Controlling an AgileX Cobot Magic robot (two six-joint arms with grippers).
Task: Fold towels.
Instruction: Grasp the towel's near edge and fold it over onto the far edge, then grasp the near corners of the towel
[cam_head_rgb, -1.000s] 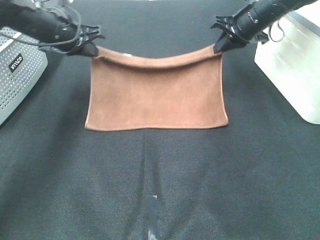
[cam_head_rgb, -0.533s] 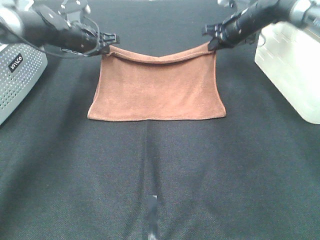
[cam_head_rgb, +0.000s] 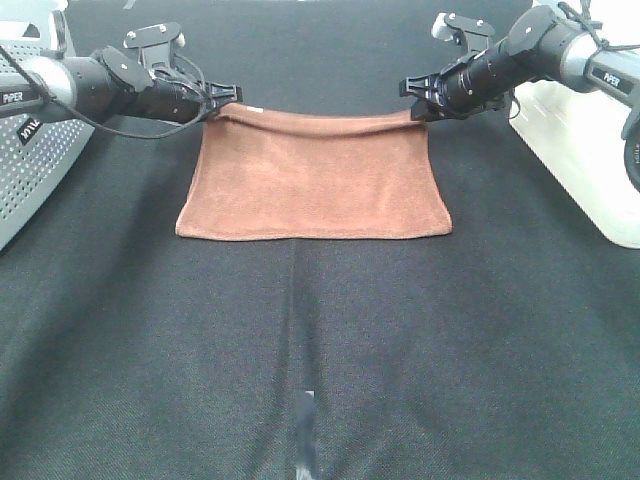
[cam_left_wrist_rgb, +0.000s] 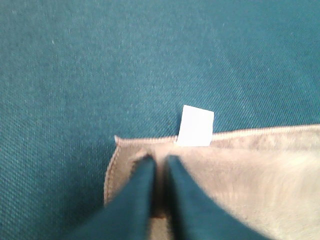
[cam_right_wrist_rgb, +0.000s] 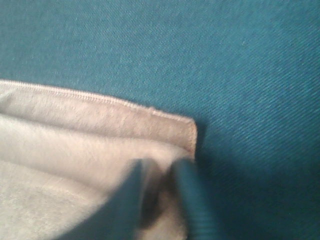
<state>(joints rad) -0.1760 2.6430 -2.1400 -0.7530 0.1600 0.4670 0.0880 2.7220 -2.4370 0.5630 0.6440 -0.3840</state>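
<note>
From my station I see a black woven-fabric tabletop (cam_head_rgb: 320, 350) filling the high view. At its left edge sits a grey perforated metal box (cam_head_rgb: 30, 175) with a small black label, partly cut off by the frame. At the right edge sits a pale white rectangular plastic container (cam_head_rgb: 585, 150), also cropped. Near the front centre of the tabletop lies a short greyish strip mark (cam_head_rgb: 305, 430), slightly blurred.

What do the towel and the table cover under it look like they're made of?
Towel: soft, matte, rust-brown pile cloth, likely terry or microfibre; the wrist views show a fuzzy nap and a stitched hem, with a small white tag, probably woven or paper. Table cover: dark woven fabric, matte; a fine diagonal weave shows close up.
</note>
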